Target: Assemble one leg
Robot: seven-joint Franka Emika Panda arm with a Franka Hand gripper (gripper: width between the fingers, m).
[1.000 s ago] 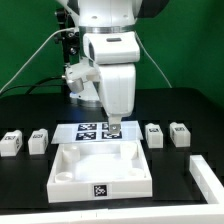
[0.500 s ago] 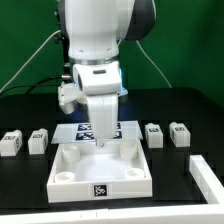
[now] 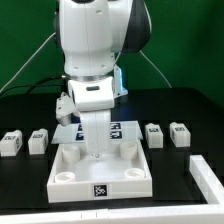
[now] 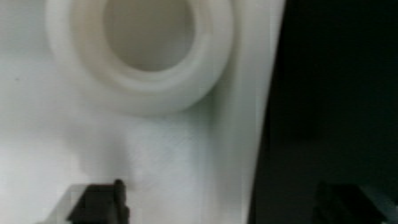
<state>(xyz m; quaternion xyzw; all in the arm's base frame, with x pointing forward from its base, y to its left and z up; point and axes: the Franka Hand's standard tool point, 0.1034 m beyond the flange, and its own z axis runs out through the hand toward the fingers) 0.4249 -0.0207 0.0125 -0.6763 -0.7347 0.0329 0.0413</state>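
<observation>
Four white legs with marker tags lie on the black table: two at the exterior view's left (image 3: 10,143) (image 3: 38,140) and two at its right (image 3: 154,134) (image 3: 179,133). My gripper (image 3: 95,156) hangs low over the large white square panel (image 3: 100,178), near its far left corner socket. In the wrist view the fingertips (image 4: 100,203) stand wide apart with the panel's edge between them; the gripper (image 4: 222,203) is open and empty. A round socket (image 4: 151,50) of the panel fills that view close up. No leg is near the gripper.
The marker board (image 3: 120,128) lies behind the panel, partly hidden by the arm. Another white part (image 3: 206,180) lies at the front right of the exterior view. A green wall stands behind the table.
The arm has swung to the exterior view's left and forward, from above the marker board to over the panel's far left part. The gripper has come lower. The legs have not moved.
</observation>
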